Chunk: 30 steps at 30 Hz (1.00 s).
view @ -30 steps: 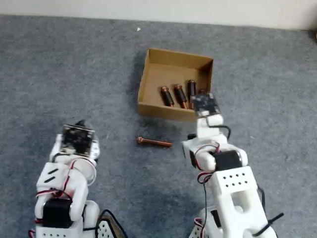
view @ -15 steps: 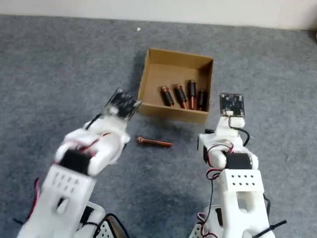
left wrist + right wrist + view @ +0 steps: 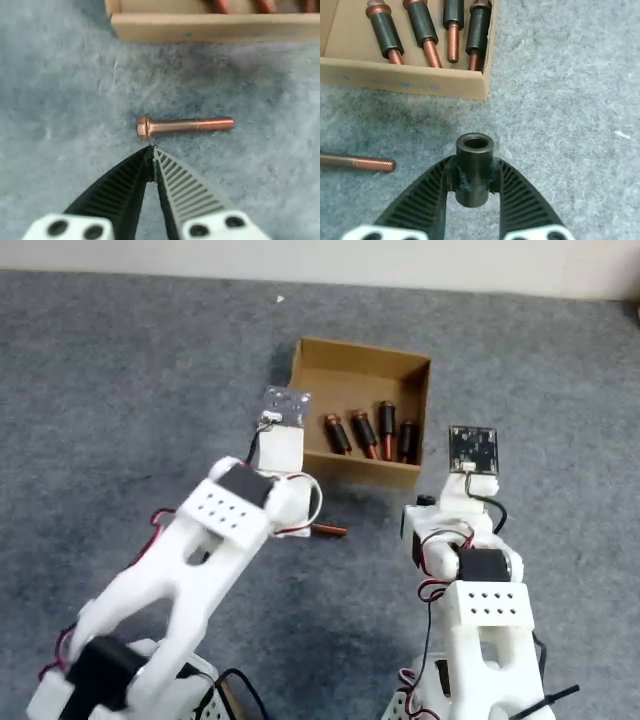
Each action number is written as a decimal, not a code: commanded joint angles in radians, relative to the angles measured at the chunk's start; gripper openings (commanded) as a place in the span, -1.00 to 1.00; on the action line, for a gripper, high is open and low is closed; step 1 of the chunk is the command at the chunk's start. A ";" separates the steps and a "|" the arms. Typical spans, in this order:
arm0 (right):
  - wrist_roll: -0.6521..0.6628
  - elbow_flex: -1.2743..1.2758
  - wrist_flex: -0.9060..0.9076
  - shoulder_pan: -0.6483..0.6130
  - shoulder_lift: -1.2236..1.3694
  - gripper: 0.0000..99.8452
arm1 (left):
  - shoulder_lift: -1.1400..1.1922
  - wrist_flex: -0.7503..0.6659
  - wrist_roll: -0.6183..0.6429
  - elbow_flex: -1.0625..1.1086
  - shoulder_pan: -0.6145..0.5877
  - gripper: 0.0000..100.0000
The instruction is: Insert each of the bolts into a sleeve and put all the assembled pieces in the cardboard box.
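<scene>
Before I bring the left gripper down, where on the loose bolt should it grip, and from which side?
Grip the bolt on the plain shank just behind its hex head, from above, jaws across its length. It lies flat on the carpet, and that leaves the threaded end free for the sleeve. The left gripper is shut; open it first.

Grey carpet (image 3: 120,370) meets perhaps a pale wall (image 3: 300,255).
</scene>
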 commanded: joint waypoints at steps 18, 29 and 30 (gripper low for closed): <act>-0.005 -0.004 -0.030 0.010 -0.036 -0.99 | 0.213 -0.135 0.589 -0.064 0.024 -0.51; -0.005 -0.004 -0.030 0.010 -0.036 -0.99 | 0.384 -0.170 0.628 -0.090 -0.001 -0.54; -0.005 -0.004 -0.030 0.010 -0.036 -0.99 | 0.404 -0.170 0.628 -0.104 -0.013 -0.54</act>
